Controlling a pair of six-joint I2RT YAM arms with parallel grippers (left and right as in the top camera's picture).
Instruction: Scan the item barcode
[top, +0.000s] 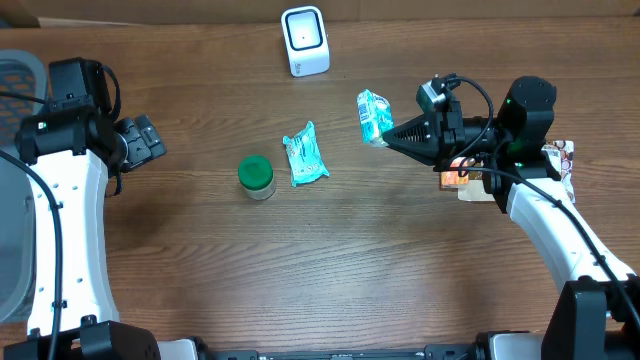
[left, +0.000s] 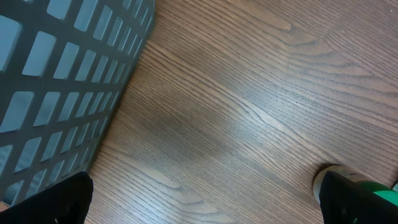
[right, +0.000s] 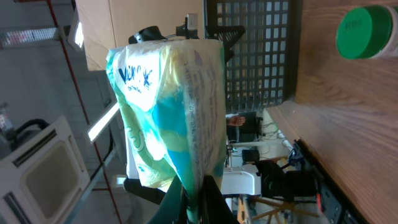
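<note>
My right gripper (top: 388, 134) is shut on the edge of a teal and white packet (top: 373, 115), held up off the table to the right of centre. In the right wrist view the packet (right: 168, 106) hangs upright above the shut gripper (right: 200, 198), its printed side facing the camera. The white barcode scanner (top: 305, 40) stands at the back of the table, apart from the packet. My left gripper (top: 148, 140) is open at the far left with nothing in it. In the left wrist view the gripper (left: 202, 205) spans only bare wood.
A second teal packet (top: 305, 156) and a green-lidded jar (top: 256, 177) lie mid-table. The jar (right: 364, 31) shows in the right wrist view too. A grey slatted basket (left: 56, 81) stands at the left edge. More packets (top: 560, 165) lie under the right arm.
</note>
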